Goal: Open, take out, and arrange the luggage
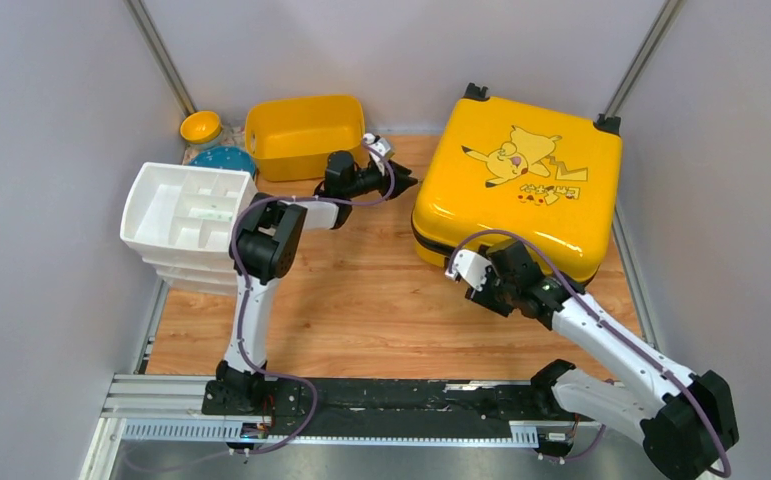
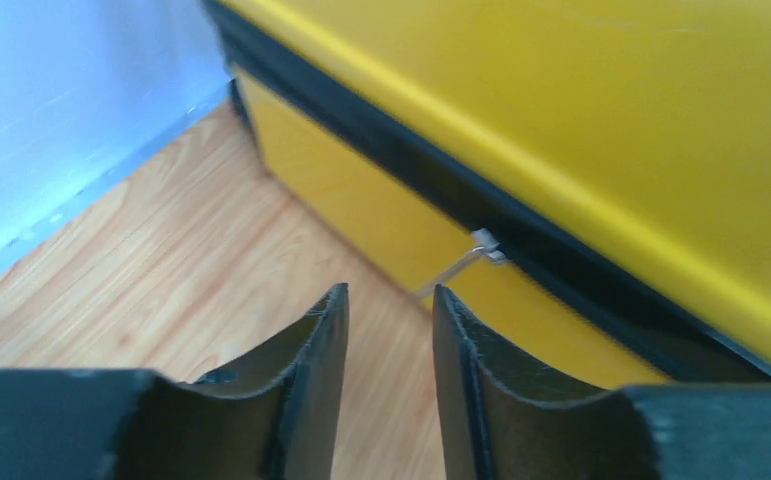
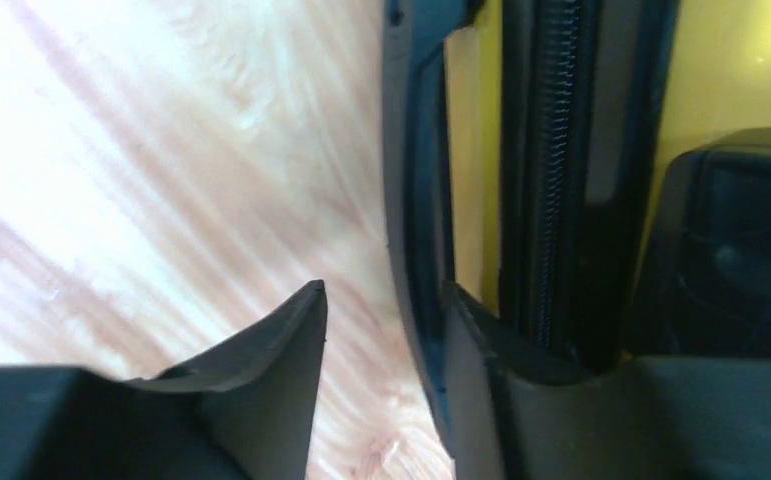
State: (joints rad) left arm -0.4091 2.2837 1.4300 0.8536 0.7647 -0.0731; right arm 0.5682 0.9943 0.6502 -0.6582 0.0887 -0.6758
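Note:
The luggage (image 1: 521,185) is a large yellow hard-shell suitcase with a cartoon print, lying flat and closed at the right of the wooden table. My left gripper (image 1: 409,183) points at its left side. In the left wrist view that gripper (image 2: 389,296) stands open over bare wood. A silver zipper pull (image 2: 469,260) hangs from the black zipper band just beyond its right fingertip. My right gripper (image 1: 486,285) sits low at the middle of the suitcase's near side. In the right wrist view it (image 3: 383,292) is open, with its right finger against a black strip (image 3: 413,200) beside the zipper (image 3: 551,180).
A plain yellow tub (image 1: 304,135) stands at the back, left of the suitcase. A white compartmented organiser (image 1: 186,215) fills the left side, with a small yellow bowl (image 1: 201,127) and a blue dish (image 1: 224,158) behind it. Grey walls close in on three sides.

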